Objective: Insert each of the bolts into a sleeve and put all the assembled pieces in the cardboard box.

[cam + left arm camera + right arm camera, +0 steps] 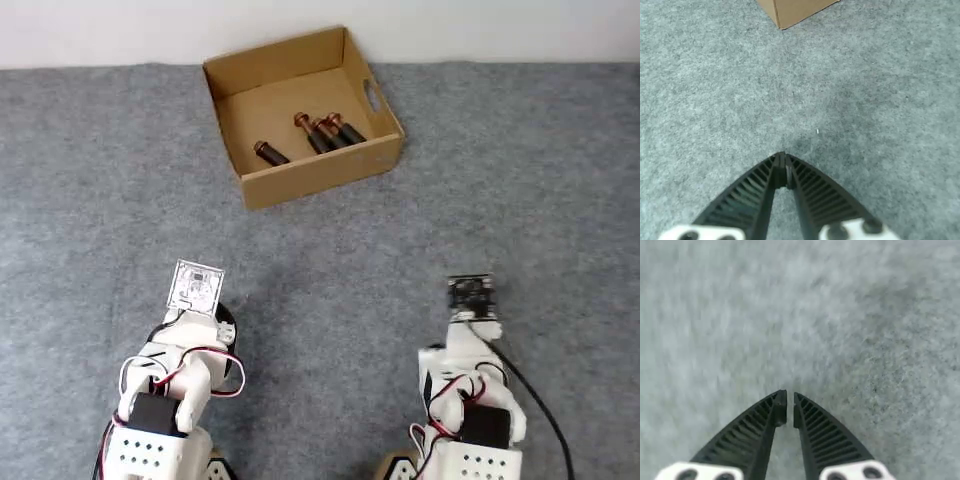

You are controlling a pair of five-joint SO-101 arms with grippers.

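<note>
The cardboard box (372, 152) stands at the far middle of the grey carpet. Inside it lie dark sleeves with copper-headed bolts in them: one piece (270, 153) alone and a cluster (330, 131) beside it. My left gripper (783, 161) hangs shut and empty over bare carpet, with a corner of the box (792, 10) farther off. My right gripper (789, 401) is also shut on nothing above the carpet, its tips almost touching. Both arms are folded back at the near edge, the left arm (185, 350) and the right arm (470, 355), well away from the box.
Grey carpet (320, 250) lies bare between the arms and the box. A white wall runs behind the box. The box has a hand slot (373, 97) in its right wall.
</note>
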